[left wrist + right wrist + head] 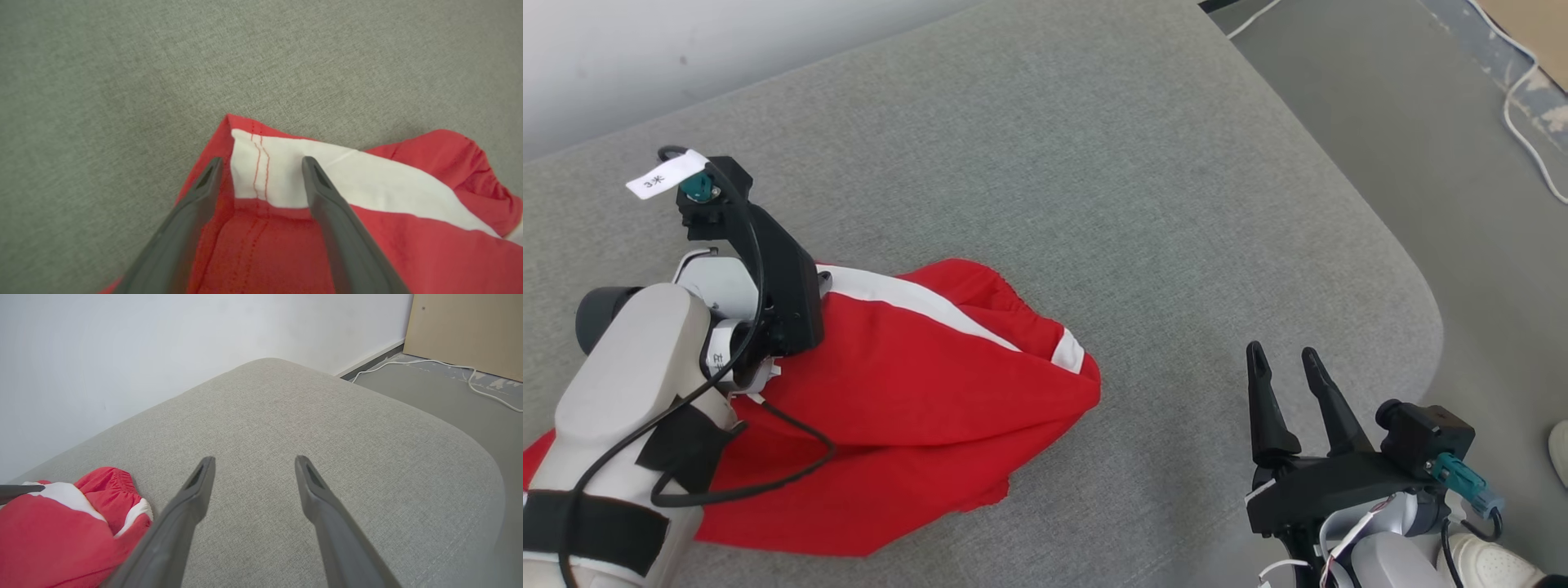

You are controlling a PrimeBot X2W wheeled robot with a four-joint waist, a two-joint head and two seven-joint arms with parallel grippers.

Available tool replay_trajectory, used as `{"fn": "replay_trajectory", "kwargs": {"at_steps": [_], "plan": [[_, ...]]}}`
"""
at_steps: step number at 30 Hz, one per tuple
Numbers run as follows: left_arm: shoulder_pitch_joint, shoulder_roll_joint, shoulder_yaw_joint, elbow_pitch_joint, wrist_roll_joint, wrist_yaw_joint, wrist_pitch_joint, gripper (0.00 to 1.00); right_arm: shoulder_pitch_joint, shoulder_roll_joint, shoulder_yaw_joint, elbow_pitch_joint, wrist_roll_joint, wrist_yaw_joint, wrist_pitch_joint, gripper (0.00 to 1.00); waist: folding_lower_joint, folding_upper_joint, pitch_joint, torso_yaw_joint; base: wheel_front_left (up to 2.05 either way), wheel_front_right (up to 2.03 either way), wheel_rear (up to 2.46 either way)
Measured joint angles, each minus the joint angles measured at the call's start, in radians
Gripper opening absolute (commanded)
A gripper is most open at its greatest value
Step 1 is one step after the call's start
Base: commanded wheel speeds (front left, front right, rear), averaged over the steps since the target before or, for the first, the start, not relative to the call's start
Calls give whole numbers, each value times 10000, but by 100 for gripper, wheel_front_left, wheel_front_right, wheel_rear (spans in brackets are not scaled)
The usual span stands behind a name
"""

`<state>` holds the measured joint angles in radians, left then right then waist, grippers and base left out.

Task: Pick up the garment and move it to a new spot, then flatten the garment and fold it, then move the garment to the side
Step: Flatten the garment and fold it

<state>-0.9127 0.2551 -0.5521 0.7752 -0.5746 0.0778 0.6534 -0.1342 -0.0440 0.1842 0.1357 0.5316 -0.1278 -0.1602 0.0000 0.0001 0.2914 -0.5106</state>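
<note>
The garment [907, 408] is a red piece of clothing with white stripes, lying crumpled on the grey cushioned surface [1094, 163] at the lower left of the head view. My left gripper [261, 171] hangs open right over its far left corner, its two fingers either side of the white stripe's stitched end [261, 171]; in the head view the left wrist hides that corner. At the lower right, my right gripper [1286, 367] stands open over bare cushion, apart from the garment [61, 535], with nothing between its fingers [200, 486].
The cushion's rounded right edge [1421, 327] drops to a grey floor [1462, 163]. A white cable [1523, 122] runs across that floor. A white wall [163, 355] stands behind the cushion and a tan panel [470, 330] at the far right. A white shoe [1490, 559] shows at the lower right corner.
</note>
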Motion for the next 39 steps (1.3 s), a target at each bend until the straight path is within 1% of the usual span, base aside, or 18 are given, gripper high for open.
{"fn": "replay_trajectory", "kwargs": {"at_steps": [2, 3, 4, 5, 6, 9, 13, 16, 17, 19, 20, 22, 25, 28, 33, 36, 39], "plan": [[-37, -23, -4, 88, -10, -4, -36, 98, 0, 0, 4, 36, 25, 0, -44, 100, 0, 0, 28, -69, 0, 0, 0], [-98, -42, -17, 128, -10, -50, -42, 53, 0, -2, -2, 58, 31, 0, -77, 100, 0, 0, 51, -97, 0, 0, 0], [-190, -81, -44, 173, -8, -82, -77, 34, 1, -2, -31, 90, 40, 0, -90, 100, 0, 0, 76, -119, 0, 0, 0], [-262, -130, -61, 184, -8, -82, -119, 4, 8, 0, -59, 117, 40, 0, -113, 100, 0, 0, 98, -133, 0, 0, 0], [-348, -209, -104, 209, 2, -88, -119, 0, 19, 0, -105, 134, 40, 0, -119, 100, 0, 0, 123, -134, 0, 0, 0], [-509, -395, -199, 295, 42, -167, -174, 0, 25, -6, -79, 207, 36, 0, -10, 100, 0, 0, 176, -61, 0, 0, 0], [-757, -602, -311, 468, 125, -169, -221, 0, 20, -12, 305, 286, 42, 65, 500, 100, 0, -1, 236, 161, 0, 0, 0], [-843, -708, -374, 569, 128, -184, -309, 0, -102, -13, 637, 347, 130, 211, 993, 100, 0, 0, 277, 392, 0, 0, 0], [-847, -732, -385, 625, 128, -268, -311, 0, -249, -17, 775, 385, 130, 274, 1166, 100, 0, -1, 289, 476, 0, 0, 0], [-854, -803, -391, 755, 128, -267, -399, 0, -672, -21, 1039, 445, 136, 451, 1565, 100, 0, 0, 311, 648, 0, 0, 0], [-881, -907, -414, 836, 128, -268, -414, 0, -1139, -21, 1233, 493, 136, 600, 1912, 100, 0, 0, 331, 823, 0, 0, 0], [-979, -1053, -430, 863, 128, -295, -506, 0, -1634, -73, 1346, 617, 117, 663, 2245, 100, 0, -1, 352, 1001, 0, 0, 0], [-1050, -1277, -447, 892, 128, -359, -602, 0, -2268, -255, 1383, 1003, 98, 679, 2763, 100, 0, -1, 389, 1292, 0, 0, 0], [-1052, -1356, -476, 970, 128, -453, -754, 0, -2663, -368, 1358, 1498, 90, 675, 3212, 100, 0, -1, 425, 1599, 0, 0, 0], [-1053, -1501, -491, 1154, 125, -619, -924, 0, -2847, -514, 1147, 2142, 161, 652, 3768, 100, 0, 0, 464, 2122, 0, 0, 0], [-1054, -1592, -495, 1260, 119, -732, -1087, 0, -2847, -485, 1212, 2399, 286, 652, 4057, 100, 0, -1, 470, 2410, 0, 0, 0], [-1048, -1517, -472, 1427, 107, -790, -1185, 0, -2901, -449, 1411, 2516, 314, 663, 4263, 91, 0, -1, 448, 2626, 0, 0, 0]]}}
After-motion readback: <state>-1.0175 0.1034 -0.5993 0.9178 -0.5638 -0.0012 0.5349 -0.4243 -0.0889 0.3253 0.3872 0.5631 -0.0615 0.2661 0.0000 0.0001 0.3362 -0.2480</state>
